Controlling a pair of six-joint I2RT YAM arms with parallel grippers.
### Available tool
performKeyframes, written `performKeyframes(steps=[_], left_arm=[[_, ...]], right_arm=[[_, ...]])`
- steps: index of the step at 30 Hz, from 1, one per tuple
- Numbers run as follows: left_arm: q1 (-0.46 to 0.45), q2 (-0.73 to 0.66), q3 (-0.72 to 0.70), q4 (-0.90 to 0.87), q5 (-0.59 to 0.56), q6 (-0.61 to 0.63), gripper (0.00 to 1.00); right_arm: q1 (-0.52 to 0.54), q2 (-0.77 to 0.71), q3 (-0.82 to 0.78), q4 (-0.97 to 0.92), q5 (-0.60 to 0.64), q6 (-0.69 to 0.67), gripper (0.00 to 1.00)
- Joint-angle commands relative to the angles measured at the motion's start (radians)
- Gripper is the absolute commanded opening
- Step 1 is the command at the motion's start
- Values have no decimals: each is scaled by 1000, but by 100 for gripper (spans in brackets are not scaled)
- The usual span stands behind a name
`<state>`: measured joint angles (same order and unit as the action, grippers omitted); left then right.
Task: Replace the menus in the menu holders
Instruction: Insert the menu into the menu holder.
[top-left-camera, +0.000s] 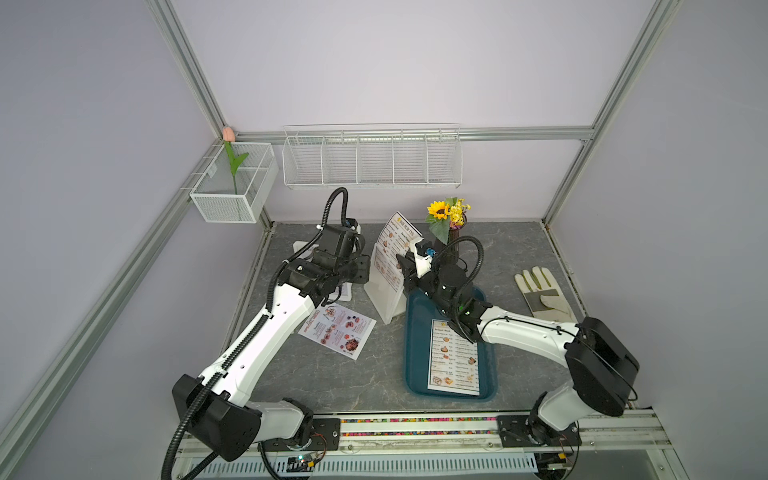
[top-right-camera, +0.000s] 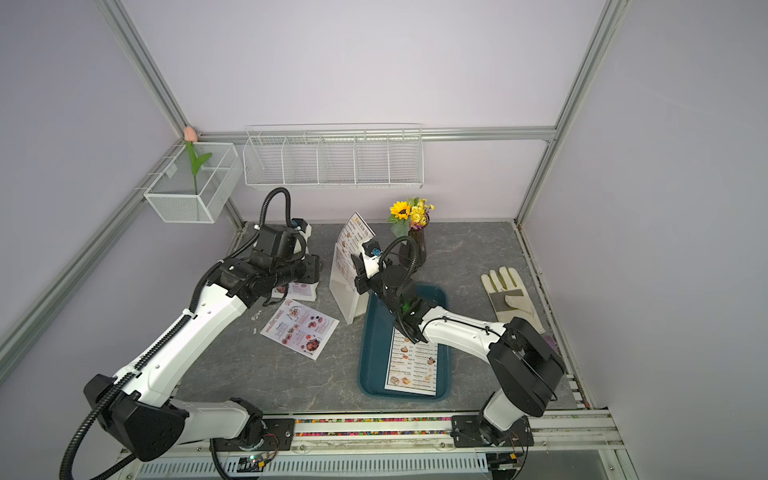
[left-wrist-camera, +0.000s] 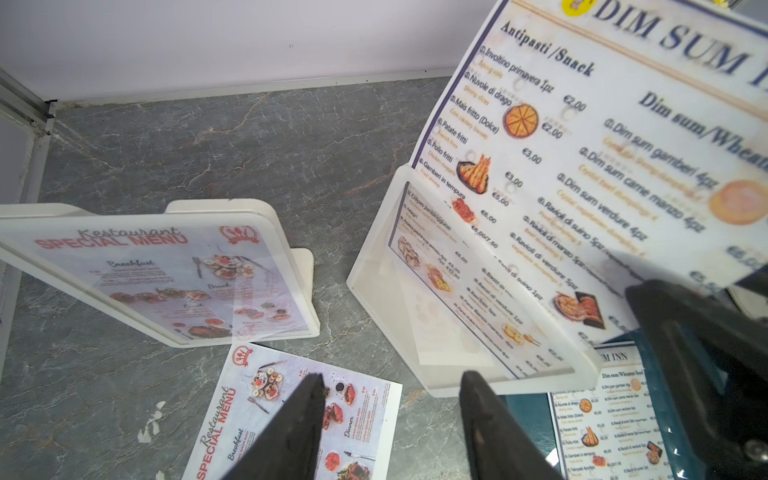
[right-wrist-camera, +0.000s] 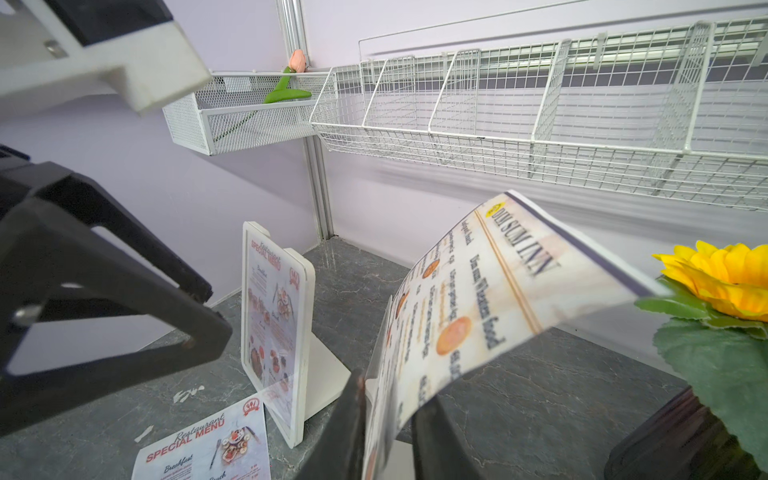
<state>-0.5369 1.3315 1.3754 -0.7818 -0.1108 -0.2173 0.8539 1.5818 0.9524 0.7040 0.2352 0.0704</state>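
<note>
On the left of the counter (left-wrist-camera: 208, 145), my left claw (left-wrist-camera: 390, 376) hangs half open, empty, over a loose SPECIAL MENU sheet (left-wrist-camera: 357, 424). To the right, the DIM SUM INN menu (right-wrist-camera: 498, 282) sticks halfway out of its menu holder (left-wrist-camera: 374, 299). I think it's light, bendy paper, so pinch its edge softly. My right claw (right-wrist-camera: 395, 390), barely open, has it between its fingers.
</note>
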Motion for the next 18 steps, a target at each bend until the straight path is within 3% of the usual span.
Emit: performKeyframes(steps=[1,6,10,13,18], left_arm=[[4,3,-2,15,4,13,55],[3,10,-1,21,5,10,55],[4,10,0,29,7,3,55],[4,7,-2,29,5,1,55],[5,3,-4,30,1,-3,55]], right_arm=[[11,-38,-15,-38,-23,14,27],[8,-69,-16,-105,-36,19,35],[-16,-80,40,-204,-64,0,47],[-56,-70,97,-296,-138,15,54],[-126,-49,174,-391,-277,62,56]])
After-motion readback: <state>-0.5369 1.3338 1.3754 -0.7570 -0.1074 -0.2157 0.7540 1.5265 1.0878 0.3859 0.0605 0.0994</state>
